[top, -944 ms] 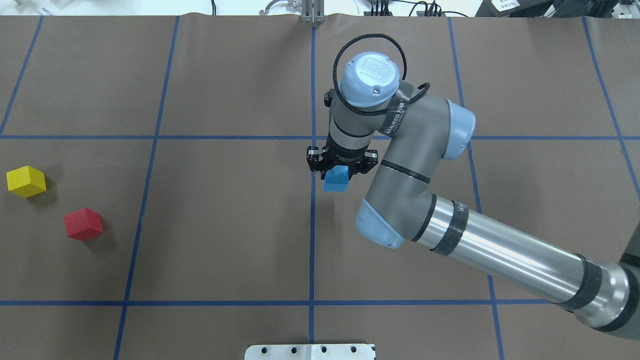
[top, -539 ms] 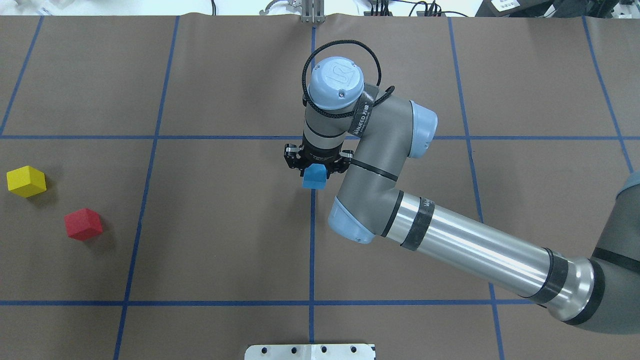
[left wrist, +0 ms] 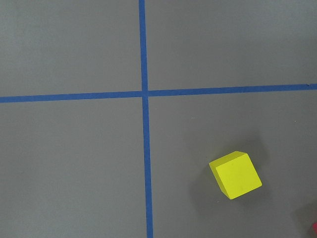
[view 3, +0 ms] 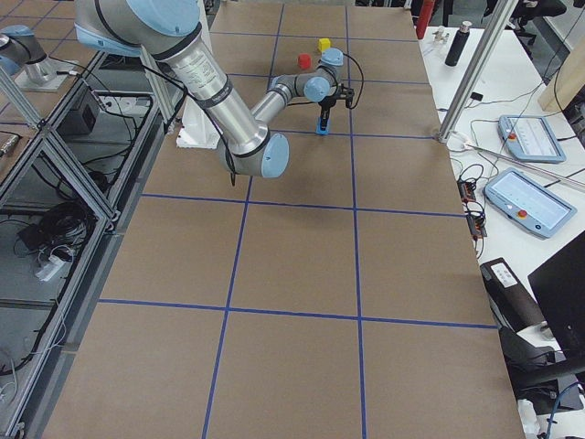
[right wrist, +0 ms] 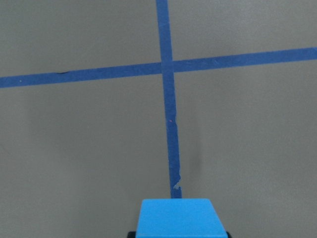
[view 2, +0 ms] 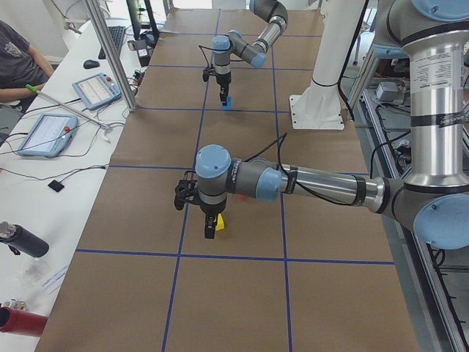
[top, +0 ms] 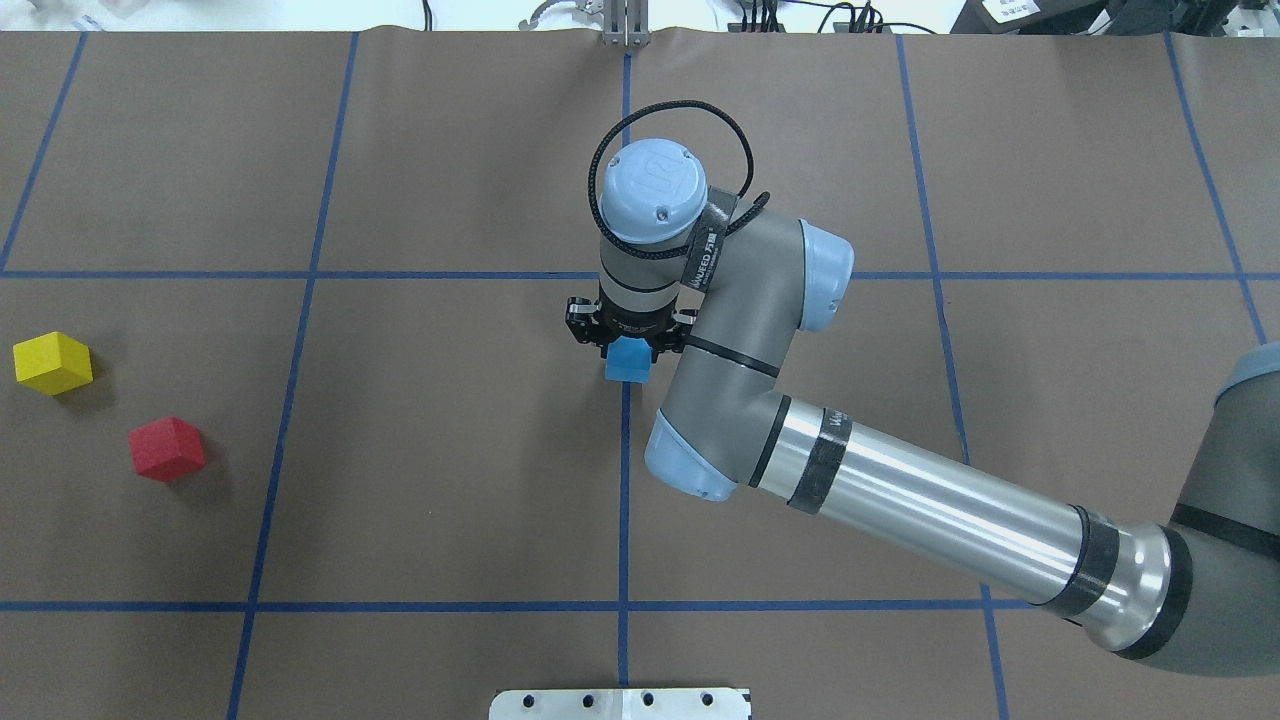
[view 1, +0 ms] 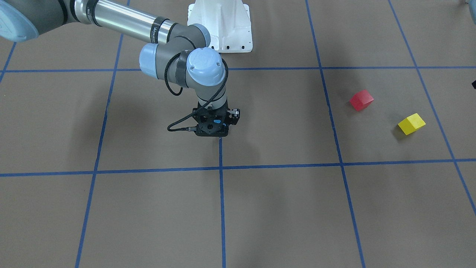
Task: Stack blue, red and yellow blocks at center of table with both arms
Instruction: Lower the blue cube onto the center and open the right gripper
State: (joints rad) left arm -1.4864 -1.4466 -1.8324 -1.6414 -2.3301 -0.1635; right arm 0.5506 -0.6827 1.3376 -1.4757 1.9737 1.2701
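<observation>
Right gripper [top: 627,347] clamps the blue block [top: 627,364] — it should lower straight down, level, onto the tape line [right wrist: 172,148] beneath, then release.

Left gripper [view 2: 209,227] beside yellow block [view 2: 219,221], blue block [view 2: 228,103] held by right gripper

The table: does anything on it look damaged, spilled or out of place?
Nothing is damaged or spilled. The red block and yellow block lie apart, turned askew to the tape lines, far from the centre, where the right gripper holds the blue block.
</observation>
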